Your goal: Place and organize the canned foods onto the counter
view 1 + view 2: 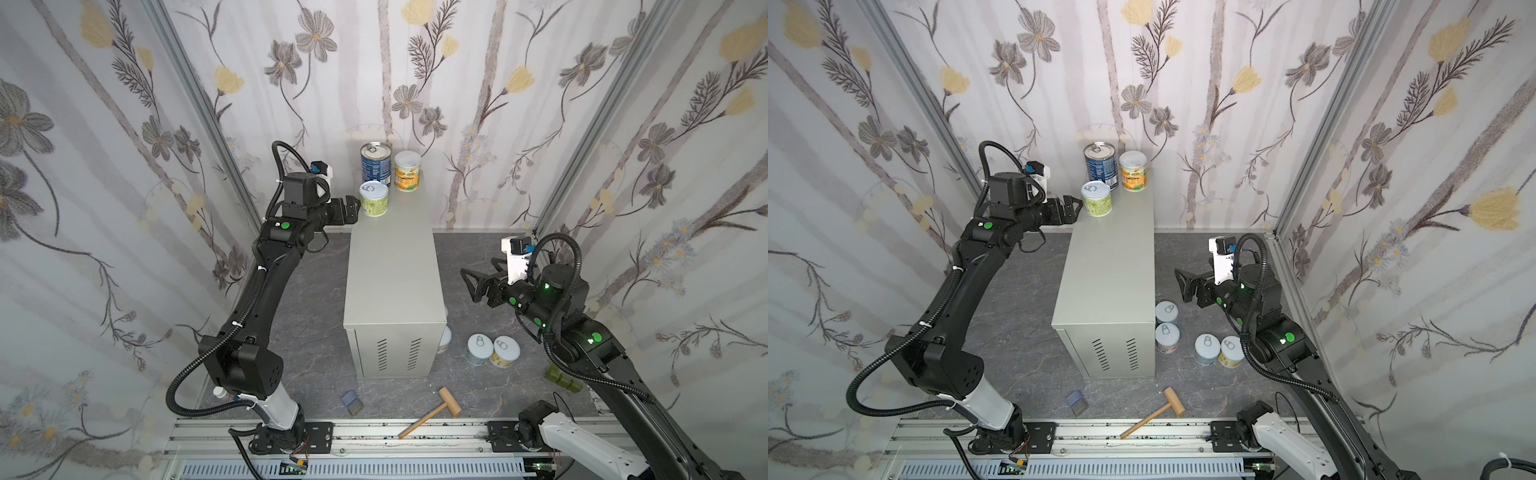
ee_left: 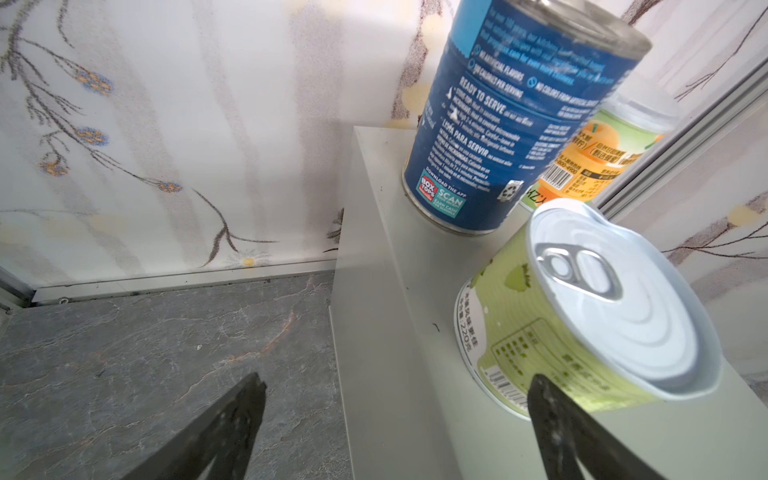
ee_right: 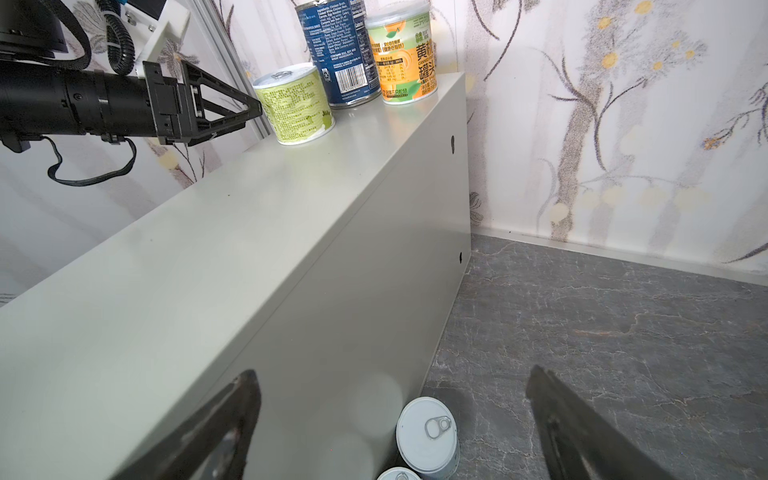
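The counter (image 1: pixel 395 257) (image 1: pixel 1108 270) is a tall light-grey box. At its far end stand a blue can (image 1: pixel 376 162), an orange can (image 1: pixel 408 171) and a green can (image 1: pixel 374 199) (image 2: pixel 582 324). My left gripper (image 1: pixel 353 210) (image 2: pixel 397 382) is open just left of the green can, at the counter's edge, holding nothing. Several white-lidded cans stand on the floor right of the counter, two against its side (image 1: pixel 1167 312) (image 1: pixel 1167 337) and two further right (image 1: pixel 1207 349) (image 1: pixel 1231 351). My right gripper (image 1: pixel 478 270) (image 3: pixel 392 376) hangs open and empty above one can (image 3: pixel 428 432) against the side.
A wooden mallet (image 1: pixel 432 411) and a small blue-grey block (image 1: pixel 352 402) lie on the dark marbled floor in front of the counter. A green object (image 1: pixel 565 378) sits by the right arm. Floral walls close in on three sides; a metal rail (image 1: pixel 374 436) runs along the front.
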You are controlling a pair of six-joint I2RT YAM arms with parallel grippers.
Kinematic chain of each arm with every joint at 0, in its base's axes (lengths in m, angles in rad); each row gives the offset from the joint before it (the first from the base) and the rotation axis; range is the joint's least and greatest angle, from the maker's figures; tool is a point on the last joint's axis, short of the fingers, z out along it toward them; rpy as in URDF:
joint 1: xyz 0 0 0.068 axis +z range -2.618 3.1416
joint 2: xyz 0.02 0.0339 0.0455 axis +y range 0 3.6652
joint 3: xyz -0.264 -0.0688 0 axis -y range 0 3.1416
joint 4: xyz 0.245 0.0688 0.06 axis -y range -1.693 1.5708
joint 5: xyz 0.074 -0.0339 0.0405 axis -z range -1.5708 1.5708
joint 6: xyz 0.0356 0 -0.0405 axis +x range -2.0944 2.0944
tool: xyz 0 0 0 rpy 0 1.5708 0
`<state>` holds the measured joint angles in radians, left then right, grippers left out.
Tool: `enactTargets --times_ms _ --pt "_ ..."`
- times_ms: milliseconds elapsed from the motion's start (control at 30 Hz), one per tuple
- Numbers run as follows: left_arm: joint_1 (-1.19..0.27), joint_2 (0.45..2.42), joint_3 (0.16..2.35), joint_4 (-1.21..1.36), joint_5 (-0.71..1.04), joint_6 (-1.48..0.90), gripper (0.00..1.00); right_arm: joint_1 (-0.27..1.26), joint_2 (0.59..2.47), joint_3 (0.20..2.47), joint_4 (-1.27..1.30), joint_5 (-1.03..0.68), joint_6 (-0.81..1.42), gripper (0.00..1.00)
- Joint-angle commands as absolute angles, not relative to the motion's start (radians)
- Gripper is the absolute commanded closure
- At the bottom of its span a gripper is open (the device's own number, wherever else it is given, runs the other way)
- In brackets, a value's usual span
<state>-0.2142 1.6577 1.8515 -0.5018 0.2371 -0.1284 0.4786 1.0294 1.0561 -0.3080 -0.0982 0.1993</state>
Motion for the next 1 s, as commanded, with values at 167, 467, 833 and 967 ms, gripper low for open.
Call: enactTargets --times_ms 167,467,833,967 --pt "-0.220 1.675 1.879 -0.483 0.253 -0.128 0.00 0.479 1.022 1.047 -0.273 -0.105 0.190 0.00" --pt "-0.228 1.683 1.888 -0.487 0.256 -0.127 0.00 0.480 1.017 1.043 -0.275 -0.104 0.190 0.00" --pt "-0.235 1.688 1.894 -0.490 0.257 -0.123 0.00 0.479 1.015 1.039 -0.273 -0.104 0.190 0.00" --pt "-0.237 1.691 1.899 -0.494 0.256 -0.123 0.00 0.479 1.015 1.034 -0.270 -0.104 0.190 0.00"
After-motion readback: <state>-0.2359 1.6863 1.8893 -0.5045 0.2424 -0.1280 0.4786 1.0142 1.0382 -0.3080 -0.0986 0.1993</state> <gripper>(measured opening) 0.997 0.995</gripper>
